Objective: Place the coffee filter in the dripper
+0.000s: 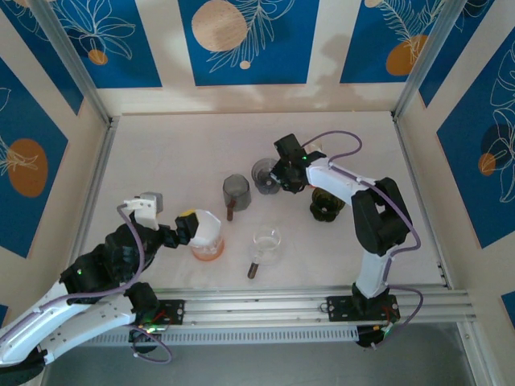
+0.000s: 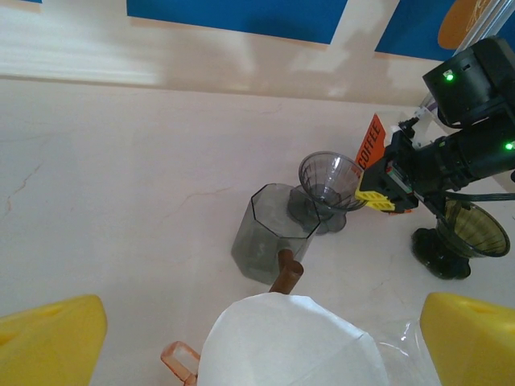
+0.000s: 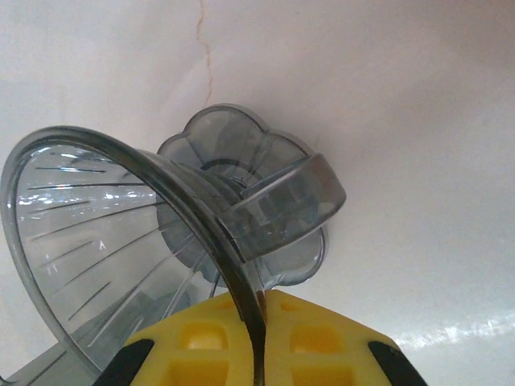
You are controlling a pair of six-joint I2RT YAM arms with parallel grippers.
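Observation:
A white paper coffee filter sits upright over an orange-tinted dripper at the front left. In the left wrist view the filter lies beyond the yellow fingers, which stand wide apart without touching it, and the orange handle pokes out beside it. My left gripper is open high above the table. My right gripper is shut on the rim of a grey transparent dripper mid-table. In the right wrist view its rim wall is pinched between the fingers of the right gripper.
A grey cup with a brown handle stands just left of the grey dripper. A clear glass cup sits front centre. A dark green dripper stands beside the right arm. An orange COFFEE tag is near the right gripper.

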